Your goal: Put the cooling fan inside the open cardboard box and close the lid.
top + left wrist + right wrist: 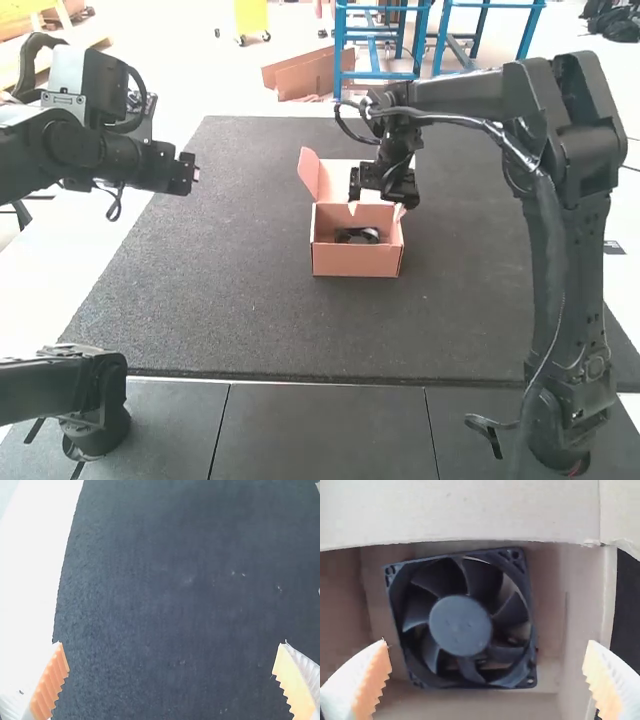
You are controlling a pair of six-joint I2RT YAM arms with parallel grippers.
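The fan point(462, 620) is lying flat on the floor of the box point(357, 255), blades facing up. The box is sitting on the mat point(200, 290) with its lid point(311, 174) standing open, rising from the box's far side. The right gripper point(384, 190) is hovering just above the box's far rim and pointing down into it, its fingers point(367, 680) spread wide and holding nothing. The left gripper point(170, 680) is hanging over bare mat well to the left of the box, its fingers point(47, 685) also spread apart and gripping nothing.
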